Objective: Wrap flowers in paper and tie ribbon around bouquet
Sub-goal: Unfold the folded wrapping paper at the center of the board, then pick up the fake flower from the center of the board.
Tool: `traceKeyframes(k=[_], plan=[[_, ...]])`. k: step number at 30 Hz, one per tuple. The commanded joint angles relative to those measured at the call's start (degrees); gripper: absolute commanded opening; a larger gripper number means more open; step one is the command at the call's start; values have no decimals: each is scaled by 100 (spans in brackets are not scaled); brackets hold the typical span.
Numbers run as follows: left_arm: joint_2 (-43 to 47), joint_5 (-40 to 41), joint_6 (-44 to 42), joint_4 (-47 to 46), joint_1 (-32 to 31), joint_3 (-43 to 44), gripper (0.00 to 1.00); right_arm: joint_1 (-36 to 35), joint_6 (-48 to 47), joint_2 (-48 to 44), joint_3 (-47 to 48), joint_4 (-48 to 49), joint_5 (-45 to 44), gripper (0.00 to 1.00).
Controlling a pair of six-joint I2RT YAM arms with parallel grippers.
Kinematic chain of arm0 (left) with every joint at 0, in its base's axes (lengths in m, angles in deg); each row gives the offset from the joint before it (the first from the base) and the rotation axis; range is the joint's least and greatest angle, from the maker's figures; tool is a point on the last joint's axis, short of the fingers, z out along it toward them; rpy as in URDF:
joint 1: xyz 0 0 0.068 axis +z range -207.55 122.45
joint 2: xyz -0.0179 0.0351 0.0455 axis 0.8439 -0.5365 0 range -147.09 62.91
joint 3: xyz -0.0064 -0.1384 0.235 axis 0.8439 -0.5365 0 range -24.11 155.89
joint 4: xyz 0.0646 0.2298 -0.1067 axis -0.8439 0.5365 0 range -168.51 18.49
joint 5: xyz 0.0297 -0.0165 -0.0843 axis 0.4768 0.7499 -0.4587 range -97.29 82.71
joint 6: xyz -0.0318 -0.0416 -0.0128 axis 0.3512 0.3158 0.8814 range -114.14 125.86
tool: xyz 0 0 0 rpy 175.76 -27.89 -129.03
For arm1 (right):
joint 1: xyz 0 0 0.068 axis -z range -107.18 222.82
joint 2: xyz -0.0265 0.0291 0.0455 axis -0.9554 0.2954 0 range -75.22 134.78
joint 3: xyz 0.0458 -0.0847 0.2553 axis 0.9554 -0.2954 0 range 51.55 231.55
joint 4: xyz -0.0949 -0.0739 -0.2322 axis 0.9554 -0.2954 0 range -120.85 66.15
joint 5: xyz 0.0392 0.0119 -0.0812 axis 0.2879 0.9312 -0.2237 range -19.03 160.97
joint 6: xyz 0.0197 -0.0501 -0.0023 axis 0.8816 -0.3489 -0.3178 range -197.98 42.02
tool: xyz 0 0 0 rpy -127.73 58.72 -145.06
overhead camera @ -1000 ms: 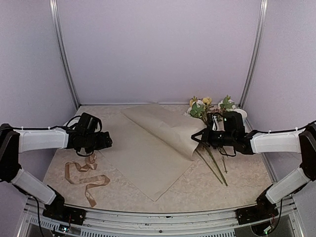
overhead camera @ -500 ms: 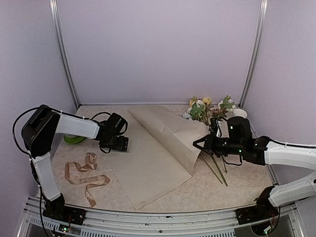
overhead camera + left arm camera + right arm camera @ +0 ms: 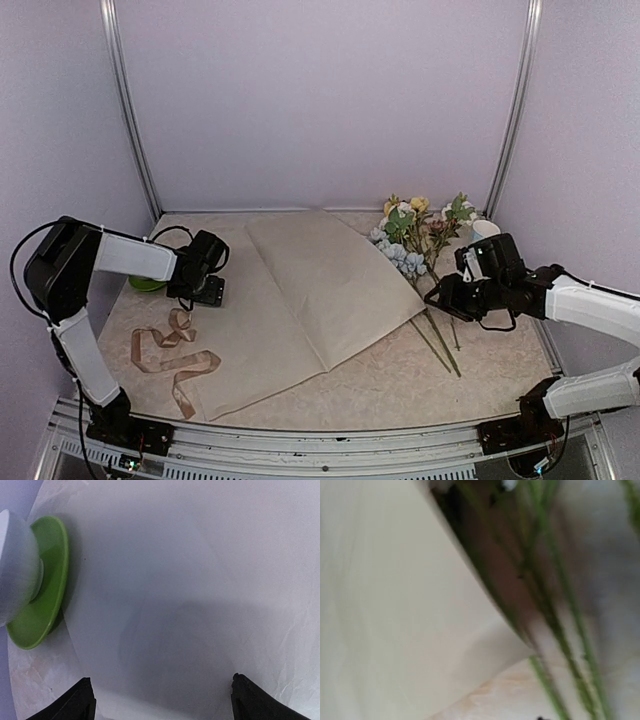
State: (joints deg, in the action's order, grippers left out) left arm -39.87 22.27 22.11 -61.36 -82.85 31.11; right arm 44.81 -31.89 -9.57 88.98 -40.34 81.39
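Currently left hand [image 3: 203,288] is sitting wide open over the paper's [image 3: 320,290] left edge, beside a green saucer [image 3: 143,284]. Ribbon [image 3: 170,367] is lying loose on the bench [image 3: 400,385] nearby. Flowers [image 3: 420,225] are lying along the paper's right edge. Right hand [image 3: 440,296] is hovering by the stems; grip state: can't tell.

L arm [image 3: 130,258] & R arm [image 3: 592,300]: white links, blk joints, cables

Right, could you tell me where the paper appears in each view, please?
Top external: paper spread mid-frame, one flap opened out to the right.
Left wrist: paper fills most of the frame, right of the green dish.
Right wrist: paper, blurred, fills the left half, beside flower stems.
Shared: green dish links top and left wrist; flower stems link top and right wrist.
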Motion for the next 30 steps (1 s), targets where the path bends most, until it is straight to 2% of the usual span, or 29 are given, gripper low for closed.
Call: traceKeyframes(k=[1, 4, 8, 10, 13, 15, 17, 20, 22, 27, 29, 30], plan=[[57, 253, -236, 553, 82, -206, 92, 299, -421, -374, 159, -682, -381, 49], [139, 339, -299, 526, -105, -133, 92, 444, -1105, -253, 429, -514, -371, 49], [409, 178, -459, 452, -373, 19, 92, 446, -1839, 856, 1178, -881, -624, 44], [571, 131, -488, 506, -474, 181, 93, 441, -2267, 1404, 1466, -934, -453, 42], [861, 67, -625, 495, -724, 382, 93, 437, -2779, 2078, 1835, -988, 67, 50], [962, -82, -702, 422, -870, 479, 93, 437, -2897, 2426, 2106, -1155, -286, 50], [953, -264, -730, 291, -940, 513, 93, 434, -2975, 2705, 2279, -1232, -679, 46], [672, -568, -701, 151, -955, 545, 93, 430, -3027, 3061, 2378, -1147, -465, 40], [416, -618, -687, 84, -1020, 575, 93, 407, -3042, 3197, 2362, -1073, -293, 42], [-233, -538, -825, -126, -1212, 729, 93, 375, -3024, 3566, 2302, -1160, -535, 50], [-569, -250, -882, 37, -1291, 912, 93, 373, -2979, 3641, 2300, -1175, -767, 44], [-712, -139, -898, 100, -1319, 989, 93, 375, -2963, 3636, 2283, -1176, -830, 37]])
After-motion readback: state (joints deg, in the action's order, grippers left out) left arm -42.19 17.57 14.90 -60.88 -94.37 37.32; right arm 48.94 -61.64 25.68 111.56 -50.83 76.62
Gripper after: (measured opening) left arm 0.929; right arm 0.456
